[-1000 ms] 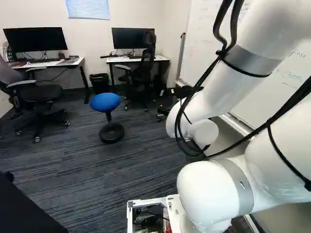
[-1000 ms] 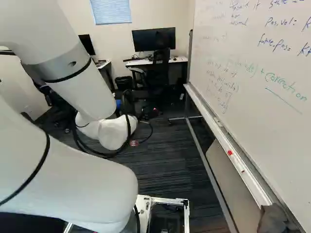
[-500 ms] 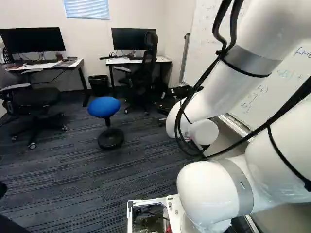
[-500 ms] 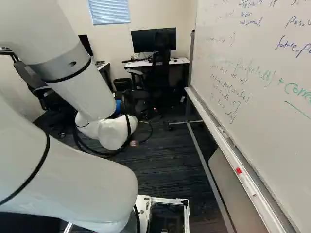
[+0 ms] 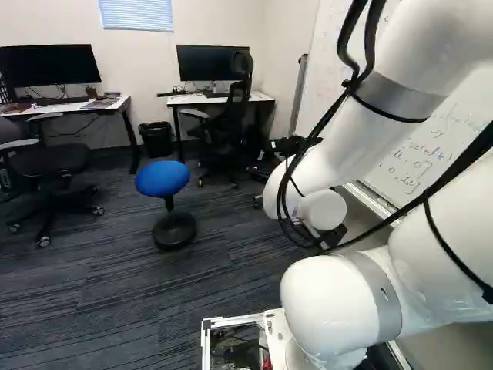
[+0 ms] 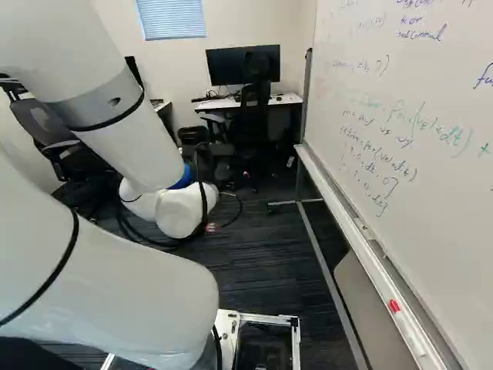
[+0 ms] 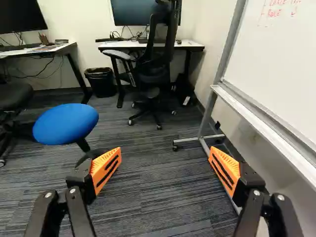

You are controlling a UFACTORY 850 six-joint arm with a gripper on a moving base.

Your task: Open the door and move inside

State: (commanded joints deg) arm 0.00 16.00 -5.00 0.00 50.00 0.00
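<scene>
Holds the gripper [image 7: 165, 156] spread wide, pinching nothing, with no door in sight; looks to be inside already. Could clip the blue stool [image 7: 66, 124] at left by swinging wide, or snag the whiteboard stand [image 7: 190, 140] at right by hugging that side!

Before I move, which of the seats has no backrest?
The blue, black-based stool; the two black office chairs each have a backrest.

- Pale wall [image 5: 212, 19]; blinds [image 5: 137, 14] over window.
- Dark striped carpet [image 7: 163, 192].
- Two white-topped desks [image 7: 140, 45], monitor [image 6: 243, 65] on each; black bin [image 7: 101, 83] between.
- Black office chairs [image 7: 154, 69] near desks.
- Blue-seated stool [image 7: 66, 123], nearer than bin.
- Whiteboard [image 6: 431, 193], handwriting on it, wheeled frame [image 7: 210, 111].
</scene>
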